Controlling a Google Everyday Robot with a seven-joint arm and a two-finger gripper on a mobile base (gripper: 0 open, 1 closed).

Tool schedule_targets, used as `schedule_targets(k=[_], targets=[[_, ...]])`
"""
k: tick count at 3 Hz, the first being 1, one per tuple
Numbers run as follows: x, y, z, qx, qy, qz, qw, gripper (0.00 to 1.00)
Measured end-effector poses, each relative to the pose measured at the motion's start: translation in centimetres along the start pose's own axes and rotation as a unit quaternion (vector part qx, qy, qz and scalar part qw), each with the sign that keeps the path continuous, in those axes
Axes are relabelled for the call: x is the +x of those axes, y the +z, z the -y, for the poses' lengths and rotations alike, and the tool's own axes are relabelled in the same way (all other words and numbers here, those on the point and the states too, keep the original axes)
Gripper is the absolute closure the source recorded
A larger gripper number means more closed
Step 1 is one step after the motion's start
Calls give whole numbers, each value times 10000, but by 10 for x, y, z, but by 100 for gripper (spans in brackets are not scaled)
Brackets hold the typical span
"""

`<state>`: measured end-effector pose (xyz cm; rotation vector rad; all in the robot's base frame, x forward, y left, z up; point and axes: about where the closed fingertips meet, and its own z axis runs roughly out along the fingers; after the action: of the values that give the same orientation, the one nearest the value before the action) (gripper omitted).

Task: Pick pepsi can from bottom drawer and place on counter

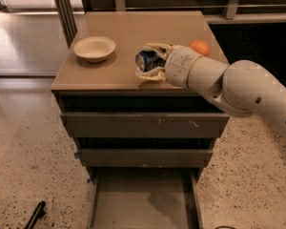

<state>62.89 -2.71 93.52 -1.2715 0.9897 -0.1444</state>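
Note:
The pepsi can [147, 60] is dark blue with a silver end facing left, lying sideways between my gripper's fingers. My gripper [150, 62] is shut on it, just above the front middle of the tan counter [109, 32]. The white arm comes in from the right. The bottom drawer [142, 202] is pulled open below, and its grey-brown inside shows nothing in it.
A cream bowl [94, 48] sits on the counter's left side. An orange [199, 47] lies on the counter behind my wrist. Two shut drawers with scratched fronts [143, 125] are above the open one. A dark object [35, 213] lies on the speckled floor at lower left.

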Motion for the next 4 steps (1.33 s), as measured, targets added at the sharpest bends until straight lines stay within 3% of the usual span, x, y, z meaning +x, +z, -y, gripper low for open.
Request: schedule_targets(k=[2, 4], targets=[[39, 1, 15, -41, 80, 235, 9997, 100], [67, 32, 28, -6, 158, 675, 9976, 100]])
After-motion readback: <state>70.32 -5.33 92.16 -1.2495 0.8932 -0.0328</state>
